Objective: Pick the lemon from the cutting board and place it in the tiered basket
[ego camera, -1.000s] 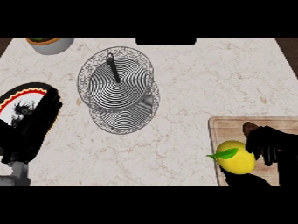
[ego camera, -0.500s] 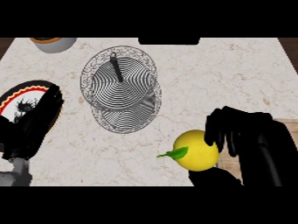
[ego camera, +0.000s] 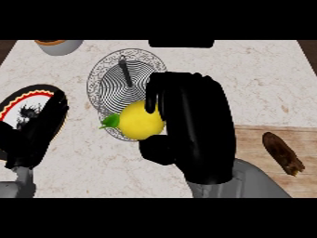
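- While the lemon (ego camera: 141, 122) is held in the right hand (ego camera: 192, 125), it is seen over the near edge of the tiered basket (ego camera: 109, 81), with its green leaf (ego camera: 110, 122) pointing left.
- The right hand's fingers (ego camera: 162, 95) are curled over the far side of the lemon, and the thumb (ego camera: 157, 151) is closed in under its near side, so the fruit is grasped between them.
- Whether the lemon touches the basket's wire cannot be told from this view.
- The tiered basket is set toward the far middle of the worktop (ego camera: 257, 79); its round wire rings are seen from above, and a dark centre post (ego camera: 125, 70) is seen rising from them.
- The cutting board (ego camera: 257, 144) is seen at the near right, partly covered by the right hand and its grey forearm (ego camera: 253, 183).
- A brown, elongated item (ego camera: 282, 153) is left lying on the board, well apart from the lemon; what it is cannot be made out.
- The left hand (ego camera: 34, 130) is seen at the near left, with its fingers straight and released, nothing being held in it.
- A round plate (ego camera: 13, 104) with a red and black rim is partly hidden beneath the left hand.
- A bowl (ego camera: 59, 44) is seen at the far left edge of the worktop, apart from the basket.
- A dark object (ego camera: 181, 43) is cut off by the far edge, just beyond the basket; it cannot be identified.
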Motion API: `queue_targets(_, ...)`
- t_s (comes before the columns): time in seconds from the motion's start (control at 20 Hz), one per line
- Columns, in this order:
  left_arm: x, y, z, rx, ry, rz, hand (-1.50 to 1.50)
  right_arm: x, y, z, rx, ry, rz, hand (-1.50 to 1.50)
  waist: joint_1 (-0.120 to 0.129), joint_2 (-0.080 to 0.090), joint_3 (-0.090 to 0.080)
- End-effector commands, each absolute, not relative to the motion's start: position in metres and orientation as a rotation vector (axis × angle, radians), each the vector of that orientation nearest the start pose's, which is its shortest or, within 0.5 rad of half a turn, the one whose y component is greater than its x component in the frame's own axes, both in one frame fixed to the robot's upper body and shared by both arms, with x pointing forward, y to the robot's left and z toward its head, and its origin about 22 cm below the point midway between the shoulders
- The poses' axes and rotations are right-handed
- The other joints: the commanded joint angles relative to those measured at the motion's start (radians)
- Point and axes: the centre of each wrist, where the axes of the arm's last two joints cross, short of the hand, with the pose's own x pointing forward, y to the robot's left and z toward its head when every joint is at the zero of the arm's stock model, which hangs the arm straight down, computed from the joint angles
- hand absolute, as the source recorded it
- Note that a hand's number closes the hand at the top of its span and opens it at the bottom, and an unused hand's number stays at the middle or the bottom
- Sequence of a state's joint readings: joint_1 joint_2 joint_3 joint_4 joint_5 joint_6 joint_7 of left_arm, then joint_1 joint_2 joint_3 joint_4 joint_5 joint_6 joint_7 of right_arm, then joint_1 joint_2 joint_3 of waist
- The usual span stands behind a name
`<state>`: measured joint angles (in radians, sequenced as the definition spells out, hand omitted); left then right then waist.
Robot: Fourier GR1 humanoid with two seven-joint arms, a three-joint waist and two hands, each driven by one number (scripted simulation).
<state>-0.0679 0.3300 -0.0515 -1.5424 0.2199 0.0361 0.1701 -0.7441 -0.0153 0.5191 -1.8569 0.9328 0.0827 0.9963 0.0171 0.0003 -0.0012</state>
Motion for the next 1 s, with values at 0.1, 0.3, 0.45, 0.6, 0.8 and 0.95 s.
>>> queue_targets(0.1,0.251,0.296,0.037,0.067,-1.413,-0.113,0.00,0.263,0.004,0.231,-0.826,-1.678,0.695,1.50,0.009,0.000,0.000)
queue_targets(0.3,0.254,0.297,0.033,0.091,-1.431,-0.126,0.00,0.270,0.017,0.225,-0.836,-1.629,0.720,1.50,0.002,-0.001,0.000)
queue_targets(0.45,0.250,0.285,0.038,0.071,-1.438,-0.127,0.00,0.294,0.023,0.231,-0.826,-1.609,0.700,1.50,0.009,0.000,0.000)
queue_targets(0.6,0.259,0.280,0.037,0.054,-1.437,-0.097,0.00,0.305,0.025,0.199,-0.827,-1.583,0.699,1.50,0.006,0.001,0.000)
queue_targets(0.8,0.259,0.289,0.048,0.058,-1.406,-0.111,0.00,0.309,0.029,0.182,-0.875,-1.591,0.713,1.50,0.004,0.000,0.001)
queue_targets(0.95,0.256,0.286,0.051,0.059,-1.423,-0.110,0.00,0.333,0.029,0.168,-0.909,-1.600,0.701,1.50,0.013,0.002,0.001)
